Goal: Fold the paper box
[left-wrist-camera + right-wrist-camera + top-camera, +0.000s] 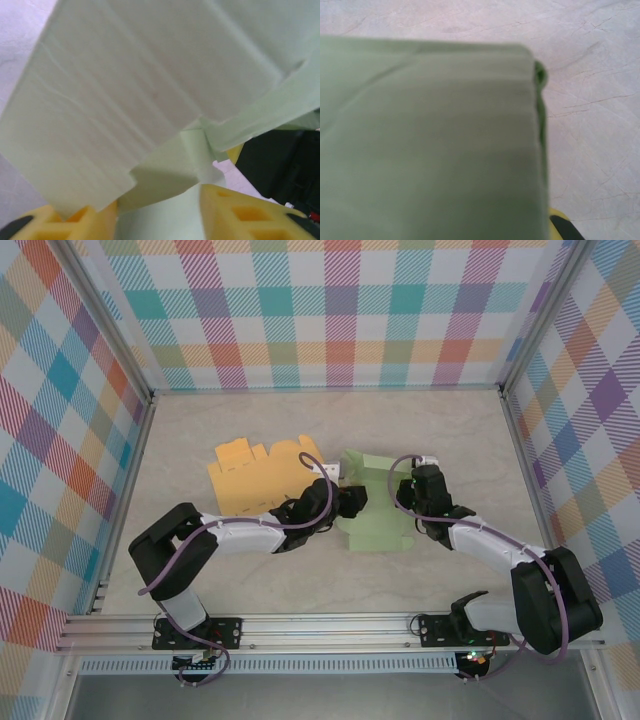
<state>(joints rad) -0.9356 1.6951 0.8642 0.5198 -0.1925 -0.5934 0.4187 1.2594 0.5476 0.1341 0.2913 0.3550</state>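
**A:** How is the left gripper (160, 217) standing?

**B:** Its yellow fingers (235, 210) are about half apart. A flap of the green paper box (375, 525) lies between them, but I cannot see that they pinch it. From above, it sits at the box's 9 o'clock edge.

**A:** And the right gripper (408, 483)?

**B:** It is closed tight at about 2 o'clock on the box. In its wrist camera a green wall runs straight into it, so I judge that it holds that wall.

**A:** Where is the box itself?

**B:** It is near the middle of the table (300, 580), between the two arms. A flat orange sheet (255, 480) lies at its 9 to 10 o'clock, just beside it.

**A:** How far along is the folding?

**B:** I think it is partly done. One big panel stands raised and there are creases and a corner tab, but the flaps are not tucked in. The closing is left to do.

**A:** What do the views add to each other?

**B:** The top camera gives the layout and the orange sheet. The left wrist camera gives the tab and the folds close up. The right wrist camera gives one smooth, blurred wall and the bare table at 3 o'clock.
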